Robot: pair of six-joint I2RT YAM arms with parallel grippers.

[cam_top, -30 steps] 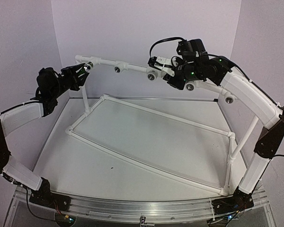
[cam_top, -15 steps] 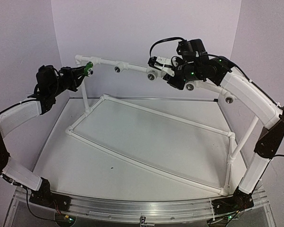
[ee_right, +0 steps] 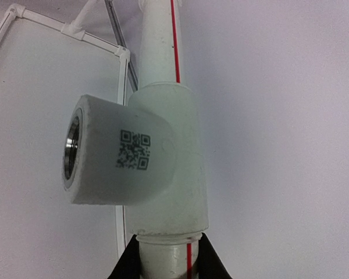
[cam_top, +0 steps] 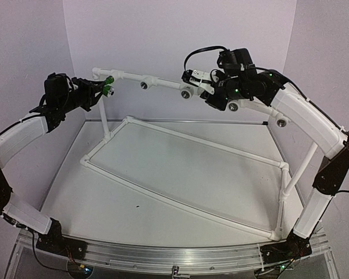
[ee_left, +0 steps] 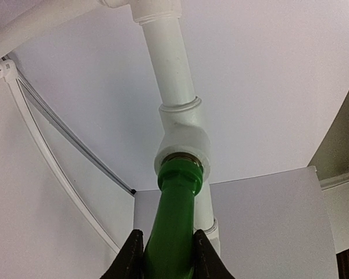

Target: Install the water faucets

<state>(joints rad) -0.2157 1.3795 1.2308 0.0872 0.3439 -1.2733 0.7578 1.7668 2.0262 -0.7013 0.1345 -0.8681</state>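
Chg, L arm: vs 1 s ago the left pincer (cam_top: 100,87) has backed off a bit to the left, and its wrist and forearm sit higher.
Chg, faucet: green body of the faucet (cam_top: 109,80) now shows plainly in the top view. 1 s ago it was mostly hidden by the fingers.
Chg, R arm: none, same pose on the top rail (cam_top: 163,82).
L pincer: closed right down on the faucet's green body, one finger (ee_left: 130,258) each side, both touching.
Faucet pos: at the left end of the top rail, nose seated in the metal-ringed socket of a white fitting (ee_left: 183,139). A silver round part shows just below the green in the top view.
R pincer: right pincer (ee_right: 167,258) nearly closed, clamped on the white pipe (ee_right: 157,256), w/ a finger each side just below a tee (ee_right: 163,174).
Markings: black QR code (ee_right: 134,150) printed on the tee's side branch, next to its metal-lined socket. Thin red stripe (ee_right: 175,40) runs along the pipe above and below the tee.
Other tees: further sockets along the rail, e.g. one between the pincers (cam_top: 144,85), hold nothing.
Frame: pipe rectangle (cam_top: 180,203) lies flat on the table (cam_top: 192,168), w/ posts up to the rail.
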